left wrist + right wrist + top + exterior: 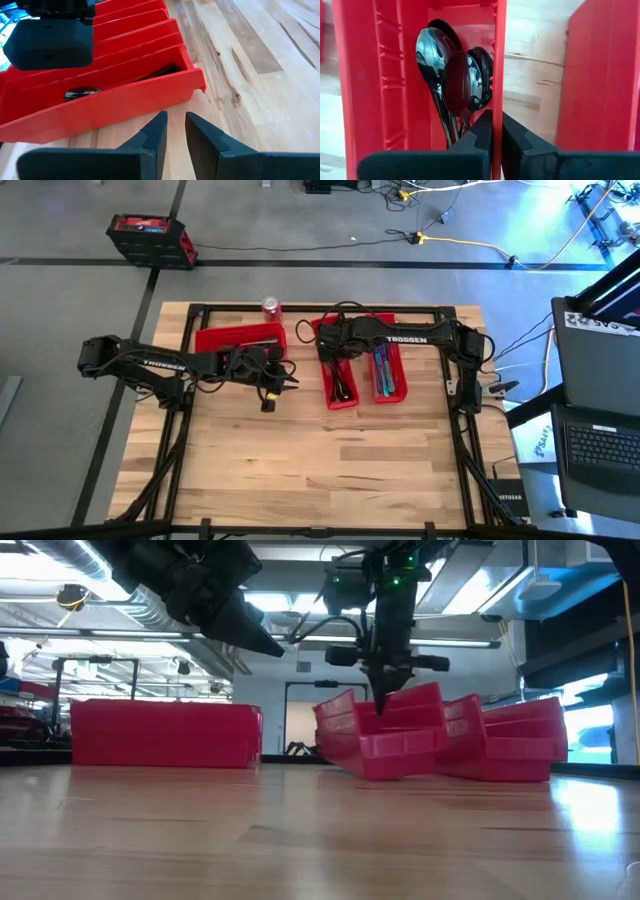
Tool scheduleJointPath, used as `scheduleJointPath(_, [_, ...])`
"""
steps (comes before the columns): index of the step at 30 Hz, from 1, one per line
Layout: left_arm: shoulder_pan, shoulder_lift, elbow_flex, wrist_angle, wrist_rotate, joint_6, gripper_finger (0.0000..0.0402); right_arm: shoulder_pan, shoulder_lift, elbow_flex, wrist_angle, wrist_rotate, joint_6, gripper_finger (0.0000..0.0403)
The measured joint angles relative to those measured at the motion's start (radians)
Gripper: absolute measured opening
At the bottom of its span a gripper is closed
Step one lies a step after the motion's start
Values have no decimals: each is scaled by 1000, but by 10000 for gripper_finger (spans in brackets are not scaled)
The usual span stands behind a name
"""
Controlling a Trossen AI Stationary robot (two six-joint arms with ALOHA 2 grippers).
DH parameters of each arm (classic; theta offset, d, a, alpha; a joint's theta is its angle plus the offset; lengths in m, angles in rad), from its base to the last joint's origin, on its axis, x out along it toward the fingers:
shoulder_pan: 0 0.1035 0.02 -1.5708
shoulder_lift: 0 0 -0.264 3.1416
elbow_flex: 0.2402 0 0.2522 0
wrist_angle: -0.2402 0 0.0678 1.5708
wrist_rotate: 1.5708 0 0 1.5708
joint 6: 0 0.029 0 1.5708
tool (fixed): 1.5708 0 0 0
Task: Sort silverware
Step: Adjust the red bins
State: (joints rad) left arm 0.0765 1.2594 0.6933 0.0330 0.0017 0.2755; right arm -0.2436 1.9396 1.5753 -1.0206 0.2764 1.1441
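Several dark spoons (pixel 455 80) lie in a long red bin (pixel 340 380) at the table's middle. Blue-teal silverware (pixel 385 368) lies in a second red bin (pixel 400 372) to its right. My right gripper (pixel 496 132) is shut on the spoon bin's wall; it also shows in the high view (pixel 326 352) and the low view (pixel 380 705). In the low view the spoon bin (pixel 390 745) stands tilted. My left gripper (pixel 175 131) is open and empty, above the table just left of the spoon bin; it also shows in the high view (pixel 288 380). My right gripper pinches the spoon bin's long side wall (pixel 498 95) at its rim, with one finger (pixel 481 135) inside the bin and one finger (pixel 517 142) outside. The fingers come from above, pointing down. The bin is tilted, with one end raised and its lower part on the table (pixel 385 772).
A third red bin (pixel 240 338) lies at the far left of the table, and a red soda can (pixel 270 307) stands at the far edge behind it. The wooden tabletop (pixel 320 460) stretches toward the near edge.
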Motion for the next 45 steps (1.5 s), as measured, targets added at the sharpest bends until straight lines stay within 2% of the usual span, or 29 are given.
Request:
scheduleJointPath(7, [1, 0, 0, 0, 0, 13, 56, 0, 0, 0, -41, -7, 57, 1])
scheduleJointPath(17, [1, 0, 0, 1, -1, 13, 56, 0, 0, 1, -114, -6, 57, 1])
scheduleJointPath(25, [1, 0, 0, 2, -1, 12, 56, 0, 0, 1, -108, 51, 52, 1])
scheduleJointPath(34, [1, 0, 0, 2, -30, 46, 56, 0, 0, 1, -106, 53, 52, 1])
scheduleJointPath(45, [1, 0, 0, 1, -31, -49, 56, 1, 0, 1, -97, 19, 52, 1])
